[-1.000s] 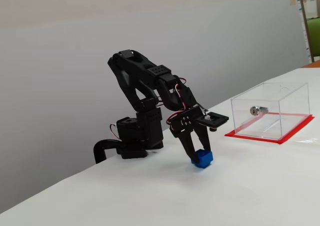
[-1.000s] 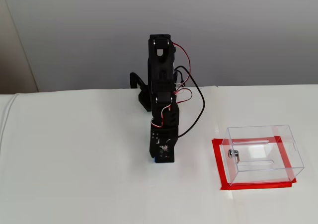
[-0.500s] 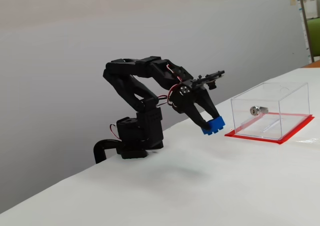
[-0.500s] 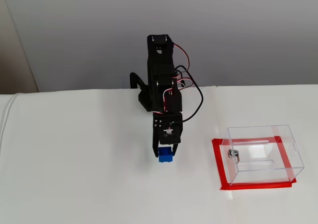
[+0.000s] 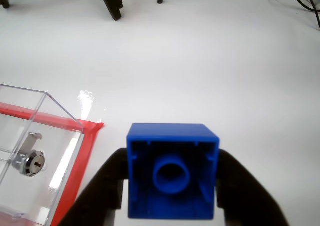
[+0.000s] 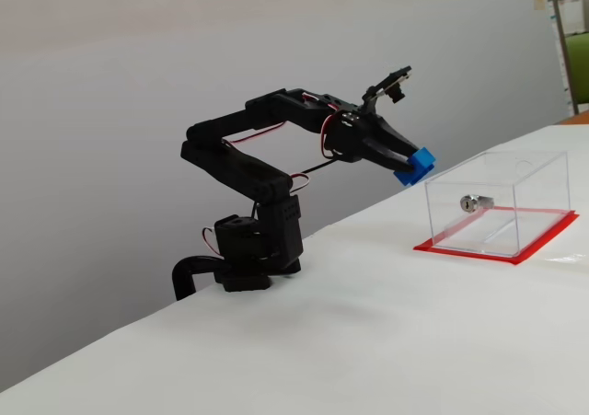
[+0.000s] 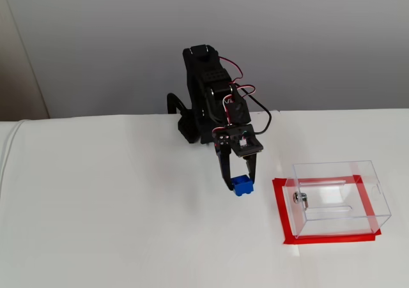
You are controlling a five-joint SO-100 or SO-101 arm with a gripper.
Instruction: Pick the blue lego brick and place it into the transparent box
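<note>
End effector (image 5: pixel 172 186) clamps the bright blue lego brick (image 5: pixel 172 171), hollow underside showing.

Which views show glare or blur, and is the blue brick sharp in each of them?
Wrist view: blue lego brick sharp, a bright glare patch on the table beside the transparent box. Fixed views: even soft light, no hard shadows; the brick in the gripper is small but clear, box walls faint.
</note>
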